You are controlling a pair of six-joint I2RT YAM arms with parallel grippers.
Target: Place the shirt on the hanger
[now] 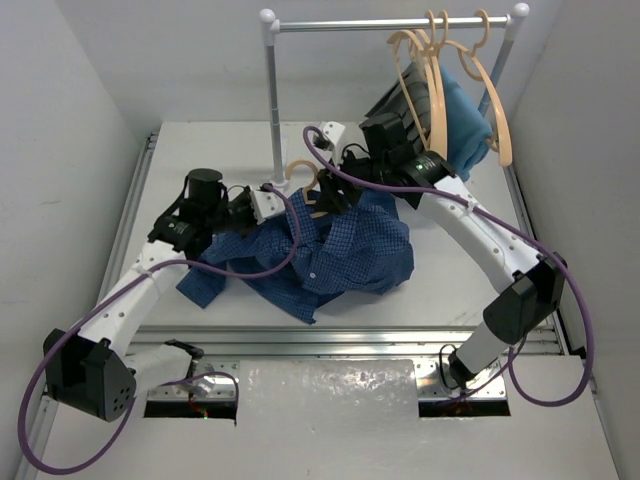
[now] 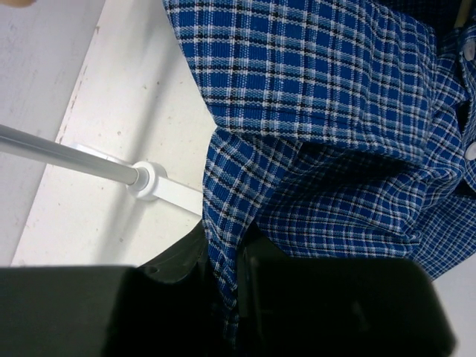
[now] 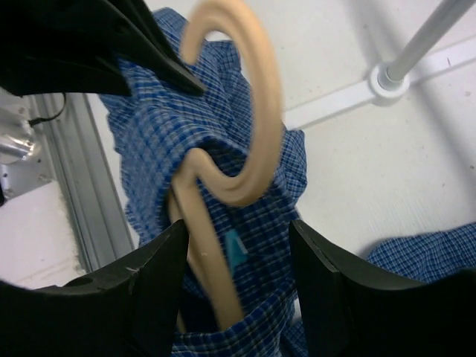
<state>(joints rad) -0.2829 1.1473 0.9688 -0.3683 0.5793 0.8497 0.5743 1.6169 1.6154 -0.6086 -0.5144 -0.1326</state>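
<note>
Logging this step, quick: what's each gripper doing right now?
Left gripper: closed on the shirt.
Right gripper: open, the hanger between its fingers.

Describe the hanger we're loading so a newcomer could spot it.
Find the metal rail at the back of the table and follow its left post down to the crumpled blue checked shirt. The hanger is the pale tan one poking hook-first out of that shirt; its lookalikes all hang on the rail's right end.

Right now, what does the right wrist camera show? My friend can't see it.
A tan hanger sticks out of the blue checked shirt, between the right gripper's open fingers. A white rack foot stands behind.
</note>
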